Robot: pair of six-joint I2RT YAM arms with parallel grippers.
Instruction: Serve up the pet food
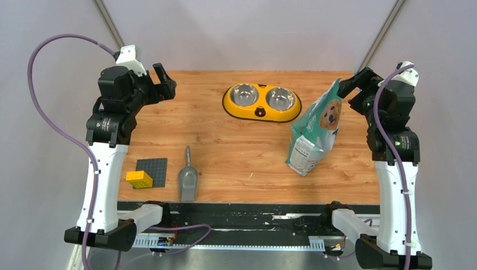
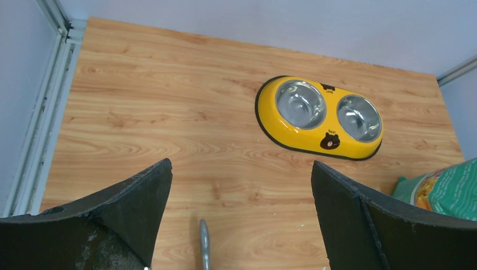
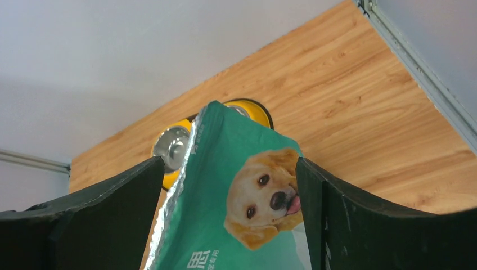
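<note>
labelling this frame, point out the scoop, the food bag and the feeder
scoop (image 1: 188,183), top view, on its grey bowl
food bag (image 1: 314,136), top view, on its teal front
feeder (image 2: 304,138), left wrist view, on its yellow front rim

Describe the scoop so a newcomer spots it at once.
On the wooden table, look near the front edge, left of centre. The grey scoop lies flat, handle pointing away, right of a dark baseplate carrying a yellow brick. Only it is shovel-shaped with a handle.

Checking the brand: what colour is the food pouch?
Teal-green pouch, golden dog printed; clearest from right wrist.
</note>
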